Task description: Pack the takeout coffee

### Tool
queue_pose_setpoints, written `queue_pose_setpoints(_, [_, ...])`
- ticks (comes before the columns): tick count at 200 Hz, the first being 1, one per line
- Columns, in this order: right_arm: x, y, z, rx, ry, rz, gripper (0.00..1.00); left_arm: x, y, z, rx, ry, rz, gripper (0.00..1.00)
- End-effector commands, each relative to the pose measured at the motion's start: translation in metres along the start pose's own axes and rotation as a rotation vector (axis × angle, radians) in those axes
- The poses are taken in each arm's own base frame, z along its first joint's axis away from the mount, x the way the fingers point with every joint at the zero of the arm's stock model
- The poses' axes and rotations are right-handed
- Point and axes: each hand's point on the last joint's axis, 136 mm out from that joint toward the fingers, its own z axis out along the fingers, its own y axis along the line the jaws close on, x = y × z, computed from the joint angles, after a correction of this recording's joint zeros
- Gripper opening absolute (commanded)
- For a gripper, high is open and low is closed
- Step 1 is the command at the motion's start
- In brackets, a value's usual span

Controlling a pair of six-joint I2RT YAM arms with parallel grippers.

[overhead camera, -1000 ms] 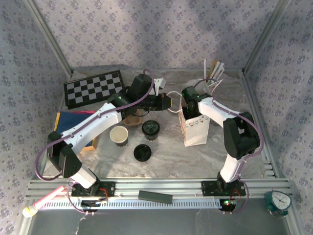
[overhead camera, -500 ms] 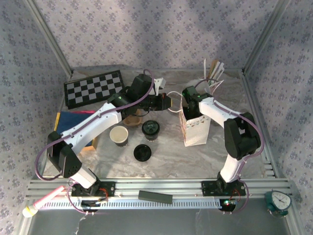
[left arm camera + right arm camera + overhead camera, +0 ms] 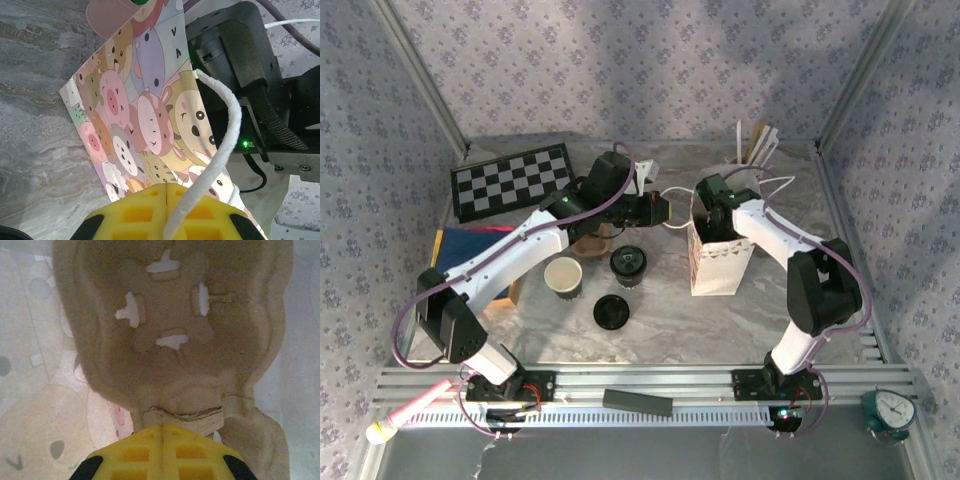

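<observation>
The takeout coffee (image 3: 628, 263), a dark cup with a black lid, stands on the table left of the cartoon-animal paper bag (image 3: 722, 265). My left gripper (image 3: 663, 211) hovers by the bag's left top edge. In the left wrist view this left gripper (image 3: 166, 187) is shut on the bag's white cord handle (image 3: 227, 135), with the printed bag (image 3: 145, 115) just beyond. My right gripper (image 3: 713, 214) reaches down into the bag's mouth. In the right wrist view that gripper (image 3: 162, 427) is shut on the edge of a brown pulp cup carrier (image 3: 170, 305) inside the bag.
A lidless cup (image 3: 563, 277) and a loose black lid (image 3: 610, 311) sit near the coffee. A brown round thing (image 3: 590, 243) lies under my left arm. A checkerboard (image 3: 510, 180) and blue folder (image 3: 470, 250) lie at the left, and stirrers (image 3: 757, 150) stand behind the bag.
The right arm's elbow has swung out to the right, and the bag has shifted and tilted a little. The left arm and the cups have stayed put.
</observation>
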Motion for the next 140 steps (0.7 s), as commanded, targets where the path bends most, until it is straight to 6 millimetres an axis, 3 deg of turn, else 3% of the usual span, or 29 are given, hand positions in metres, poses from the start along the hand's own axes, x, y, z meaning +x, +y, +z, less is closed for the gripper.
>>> queue_pose_setpoints(1, [0.003,0.000,-0.009,-0.006,0.008,-0.011,0.00,-0.003,0.003,0.000,-0.009,-0.004,0.004,0.00])
queue_pose_setpoints(60, [0.008,0.017,0.002,-0.098,0.035,-0.011,0.00,-0.001,0.005,0.000,-0.015,0.000,0.000,0.00])
queue_pose_setpoints(140, [0.013,0.018,0.025,-0.107,0.079,-0.004,0.00,0.000,0.006,0.001,-0.018,0.002,-0.003,0.00])
